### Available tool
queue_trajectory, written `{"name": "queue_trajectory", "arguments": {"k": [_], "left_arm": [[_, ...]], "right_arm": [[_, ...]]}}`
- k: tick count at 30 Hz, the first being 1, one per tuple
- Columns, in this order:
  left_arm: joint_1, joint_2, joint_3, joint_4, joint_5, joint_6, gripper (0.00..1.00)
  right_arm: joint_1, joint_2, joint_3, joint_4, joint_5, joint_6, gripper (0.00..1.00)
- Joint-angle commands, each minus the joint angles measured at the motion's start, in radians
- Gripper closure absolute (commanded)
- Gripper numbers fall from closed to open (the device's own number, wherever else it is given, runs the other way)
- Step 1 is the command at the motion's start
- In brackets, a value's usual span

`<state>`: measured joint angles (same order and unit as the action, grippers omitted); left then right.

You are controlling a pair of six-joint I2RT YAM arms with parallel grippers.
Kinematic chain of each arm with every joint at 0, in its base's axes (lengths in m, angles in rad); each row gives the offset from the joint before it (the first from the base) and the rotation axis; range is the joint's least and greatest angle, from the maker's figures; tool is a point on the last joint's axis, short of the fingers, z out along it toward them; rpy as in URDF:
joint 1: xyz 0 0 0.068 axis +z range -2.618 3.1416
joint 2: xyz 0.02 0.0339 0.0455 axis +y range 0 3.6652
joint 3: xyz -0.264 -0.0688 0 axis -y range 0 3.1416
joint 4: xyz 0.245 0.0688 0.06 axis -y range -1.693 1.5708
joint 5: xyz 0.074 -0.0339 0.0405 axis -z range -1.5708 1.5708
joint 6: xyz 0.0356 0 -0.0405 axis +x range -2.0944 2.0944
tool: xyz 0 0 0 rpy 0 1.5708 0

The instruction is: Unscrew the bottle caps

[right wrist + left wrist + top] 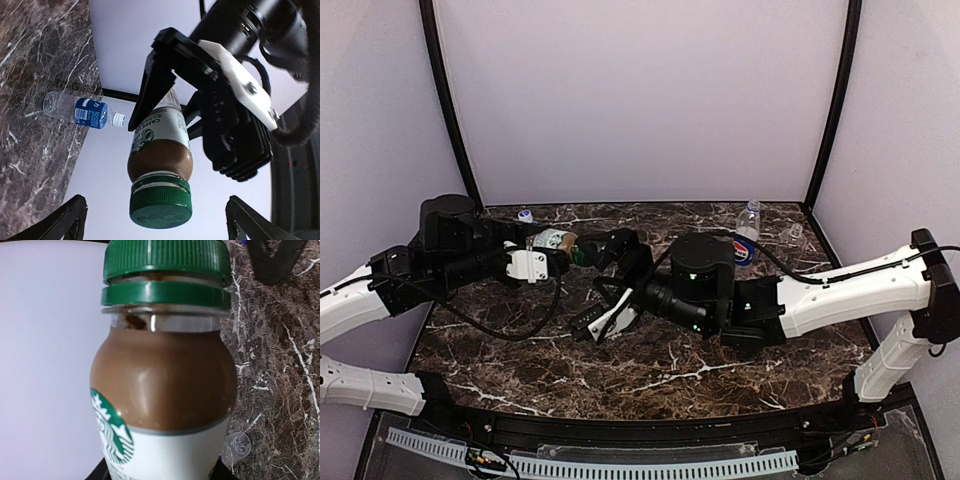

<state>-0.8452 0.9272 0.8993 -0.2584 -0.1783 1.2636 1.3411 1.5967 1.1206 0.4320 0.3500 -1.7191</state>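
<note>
Gripping one brown bottle [160, 385] is the left tool [548, 252]; the right tool [154, 210] stands open flanking one green cap [167, 260].

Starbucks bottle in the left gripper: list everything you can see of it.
The Starbucks bottle is short, clear and plastic-looking, filled to the neck with brown drink. It has a white label with the green logo. Its ribbed green cap is on, with a thin gap above a green ring. The left gripper clamps the labelled body, holding it roughly sideways off the table. The open right gripper flanks the cap without touching it.
</note>
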Motion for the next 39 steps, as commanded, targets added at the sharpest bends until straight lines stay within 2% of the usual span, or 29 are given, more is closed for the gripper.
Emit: {"name": "queue_trajectory", "arguments": {"k": [1,4,8,13,15,20,23,25,28,33,39], "left_arm": [[0.001,-0.017,-0.048,0.242,-0.121,0.044,0.81],[0.002,-0.016,-0.055,0.319,-0.138,0.06,0.8],[0.002,-0.017,-0.091,0.418,-0.151,0.119,0.79],[0.001,-0.013,-0.109,0.455,-0.159,0.174,0.77],[0.001,-0.011,-0.111,0.459,-0.164,0.183,0.77],[0.002,-0.009,-0.115,0.468,-0.166,0.212,0.76],[0.002,-0.006,-0.117,0.47,-0.163,0.222,0.76],[0.001,-0.007,-0.117,0.47,-0.162,0.223,0.76],[0.002,-0.008,-0.117,0.47,-0.162,0.224,0.76],[0.001,-0.014,-0.122,0.468,-0.161,0.224,0.76],[0.003,-0.017,-0.13,0.461,-0.156,0.226,0.77]], "right_arm": [[0.006,-0.058,-0.014,0.053,0.048,0.404,0.01],[-0.002,-0.093,0.005,0.004,0.019,0.733,0.01],[-0.092,-0.088,0.164,-0.252,-0.171,1.395,0.01],[-0.237,-0.062,0.223,-0.246,-0.472,1.965,0.05],[-0.265,-0.044,0.234,-0.234,-0.509,2.117,0.09],[-0.284,0.021,0.276,-0.232,-0.601,2.343,0.14],[-0.287,0.056,0.303,-0.237,-0.65,2.429,0.06],[-0.288,0.066,0.305,-0.238,-0.651,2.458,0.07],[-0.288,0.067,0.289,-0.235,-0.636,2.473,0.17],[-0.288,0.056,0.269,-0.231,-0.618,2.477,0.4],[-0.289,0.061,0.276,-0.228,-0.613,2.468,0.51]]}}
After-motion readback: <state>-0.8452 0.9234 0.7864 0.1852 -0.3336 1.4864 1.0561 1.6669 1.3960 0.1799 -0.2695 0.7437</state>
